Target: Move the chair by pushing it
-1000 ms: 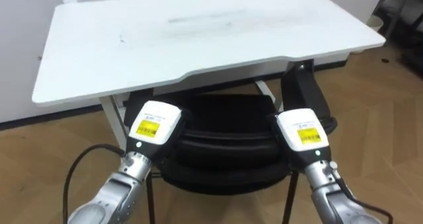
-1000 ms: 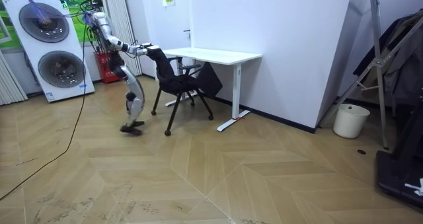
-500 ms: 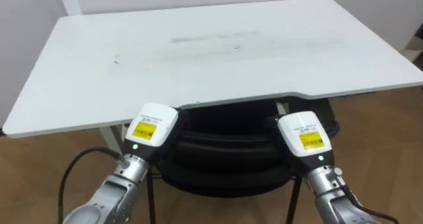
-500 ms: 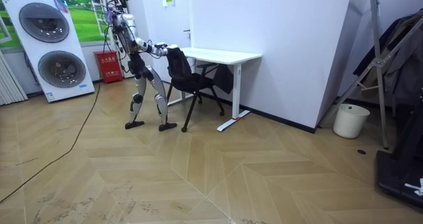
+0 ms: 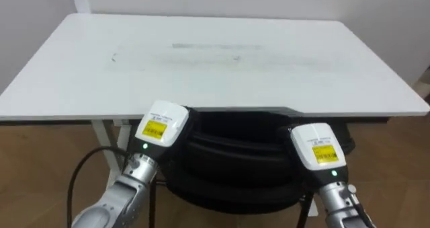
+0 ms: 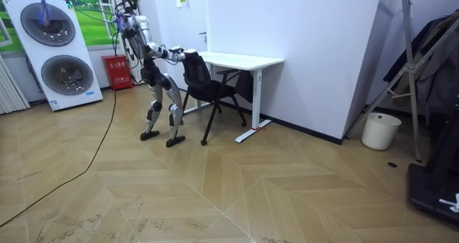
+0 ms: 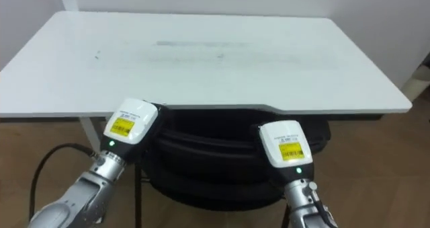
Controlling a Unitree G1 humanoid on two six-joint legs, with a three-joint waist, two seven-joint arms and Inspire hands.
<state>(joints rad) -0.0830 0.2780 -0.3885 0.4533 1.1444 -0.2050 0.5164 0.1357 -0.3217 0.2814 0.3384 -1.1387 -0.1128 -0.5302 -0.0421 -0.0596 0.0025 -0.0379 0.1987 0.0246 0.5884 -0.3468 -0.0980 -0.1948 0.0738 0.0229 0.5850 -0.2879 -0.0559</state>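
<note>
A black chair (image 5: 235,157) stands in front of me, its backrest top just below the front edge of the white desk (image 5: 222,60). My left hand (image 5: 161,125) rests against the left end of the backrest top and my right hand (image 5: 317,146) against the right end. Only the backs of both hands show, and the fingers are hidden over the backrest. In the room view I stand behind the chair (image 6: 208,85) with both arms stretched out to it. The chair's seat reaches under the desk (image 6: 240,59).
A white wall runs right behind the desk. Two stacked washing machines (image 6: 54,53) and a red object (image 6: 120,69) stand behind me. A white bin (image 6: 378,130) and a rack (image 6: 423,56) are far off at the room view's right. Open wooden floor lies around.
I have stepped forward with the chair, which has slid further under the desk. The desk's front edge now covers more of the seat. Both hands stay on the backrest.
</note>
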